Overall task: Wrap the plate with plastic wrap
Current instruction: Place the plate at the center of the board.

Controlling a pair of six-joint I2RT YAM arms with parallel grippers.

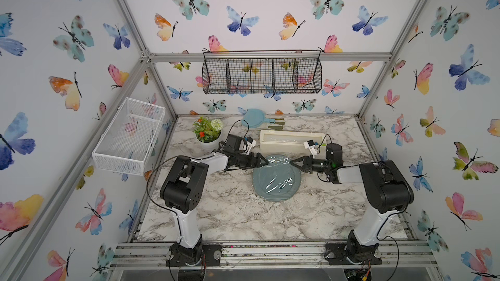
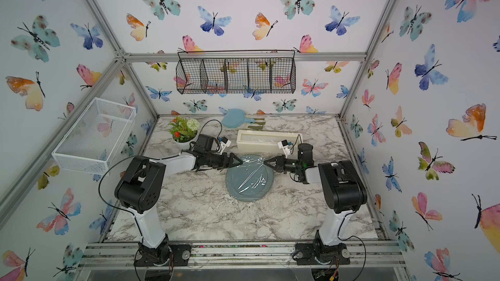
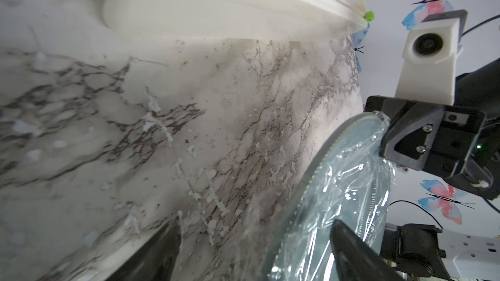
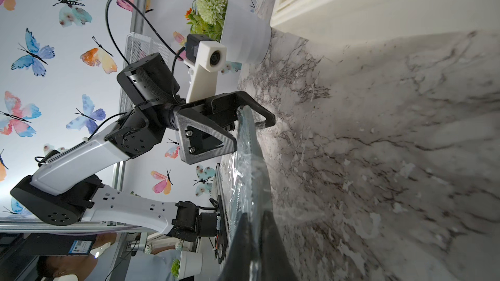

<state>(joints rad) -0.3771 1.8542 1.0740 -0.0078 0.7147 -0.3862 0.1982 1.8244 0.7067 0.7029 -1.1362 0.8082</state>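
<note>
ok so the round grey-blue dinner plate (image 1: 259, 185) sits on the marble-print tabletop (image 1: 230, 212) just in front of the long cream-white dispenser box (image 1: 286, 141); the thin, crinkly transparent plastic wrap (image 1: 280, 182) lies across the plate's top, glinting in both top views; so the pull-and-drape part looks done to me; whether the sheet is cut free of the box, I can't tell.

Both claws are at the part of the rim nearest the box; the left gripper (image 4: 251, 132) has its jaws apart, one finger on each side of the rim, holding nothing; the right gripper (image 1: 292, 162) is pinched closed on the plate's edge with film bunched right at its tips; that box-side rim looks tipped up off the marble a bit, though I wouldn't swear to it.

What's left, as I read it: the film isn't tight or tucked; it's loose and wrinkly, and the rim farthest from the box looks bare; the edges need folding under all round before I'd call this wrapped; maybe halfway-ish.
</note>
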